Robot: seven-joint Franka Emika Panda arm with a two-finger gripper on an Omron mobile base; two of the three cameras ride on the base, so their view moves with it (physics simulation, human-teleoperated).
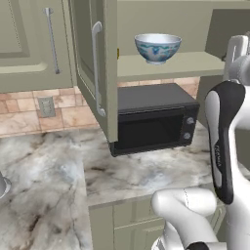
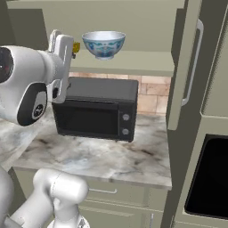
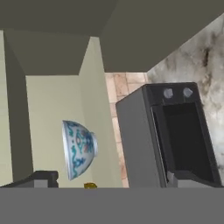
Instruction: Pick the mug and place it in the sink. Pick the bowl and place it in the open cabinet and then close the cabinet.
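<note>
One bowl [image 1: 157, 47] stands upright on the cabinet [image 1: 195, 66] shelf, near its front edge, above the microwave [image 1: 154, 119]. Spread fingers [image 3: 46, 178], holding nothing, sit just outside the shelf's front edge, beside the bowl. Next is the open door [image 1: 95, 73]; its handle [image 1: 97, 68] lies leftward. Mug and sink are out of frame.

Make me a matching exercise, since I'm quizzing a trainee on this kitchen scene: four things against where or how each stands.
Things:
1. bowl
2. microwave
3. cabinet door
4. gripper

Places or states:
A. on the marble counter
B. swung open
C. open, holding nothing
D. on the cabinet shelf

Pairs: 1-D, 2-A, 3-B, 4-C
</note>
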